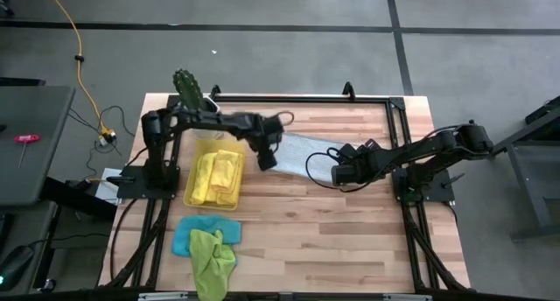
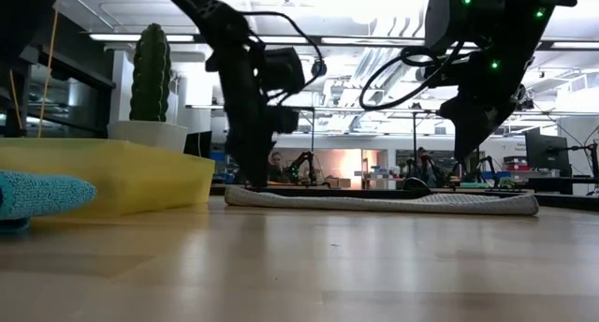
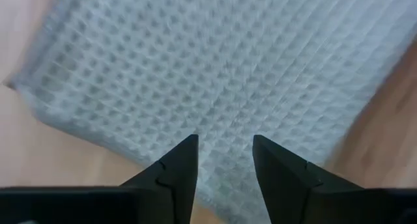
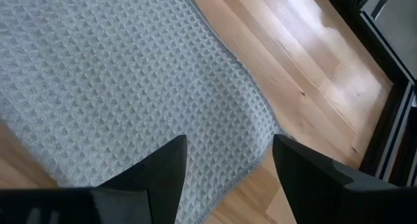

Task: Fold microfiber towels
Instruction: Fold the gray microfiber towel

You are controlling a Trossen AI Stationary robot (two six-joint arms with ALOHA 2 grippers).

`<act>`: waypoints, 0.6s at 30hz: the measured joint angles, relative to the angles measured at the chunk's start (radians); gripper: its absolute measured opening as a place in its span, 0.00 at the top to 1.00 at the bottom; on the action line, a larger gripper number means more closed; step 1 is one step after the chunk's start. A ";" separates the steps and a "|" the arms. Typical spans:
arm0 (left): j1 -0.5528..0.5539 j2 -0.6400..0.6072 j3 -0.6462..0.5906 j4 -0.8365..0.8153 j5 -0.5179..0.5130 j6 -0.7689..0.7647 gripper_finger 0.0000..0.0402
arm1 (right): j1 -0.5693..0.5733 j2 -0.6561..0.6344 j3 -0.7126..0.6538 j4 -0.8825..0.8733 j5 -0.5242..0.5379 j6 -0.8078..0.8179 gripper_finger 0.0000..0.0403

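A grey waffle-textured microfiber towel [image 1: 306,148] lies flat on the wooden table at the middle [image 2: 393,202]. My left gripper [image 1: 267,159] points down at the towel's left end, open, with the grey weave [image 3: 215,68] showing between its fingers [image 3: 225,142]. My right gripper [image 1: 339,174] hangs open above the towel's right end [image 4: 117,74] and is clear of it in the low view [image 2: 468,139]. Yellow towels [image 1: 219,174] lie in a yellow tray [image 1: 188,192]. A blue towel [image 1: 188,235] and a lime green towel [image 1: 214,262] lie near the front left. My left gripper's open fingers [image 3: 182,165] come down from above at the grey towel's left end [image 2: 245,193]. Whether the fingertips touch the cloth, I cannot tell. The towel stays flat on the table.
The yellow tray [image 2: 122,177] stands left of the grey towel. A potted cactus [image 1: 188,89] stands at the far left, behind the tray. A black frame rail [image 1: 297,98] runs along the table's far edge. Bare wood [image 1: 332,231] lies toward the near edge.
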 joint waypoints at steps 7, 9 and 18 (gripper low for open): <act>-0.070 -0.001 -0.087 0.094 -0.020 -0.077 0.71 | 0.000 0.000 0.000 0.003 -0.008 0.000 0.45; -0.088 -0.003 -0.095 0.093 -0.039 -0.092 0.72 | 0.000 0.000 0.000 0.003 -0.020 0.000 0.45; -0.143 -0.003 -0.100 0.066 -0.126 -0.126 0.72 | -0.028 0.000 -0.122 0.050 -0.133 0.052 0.45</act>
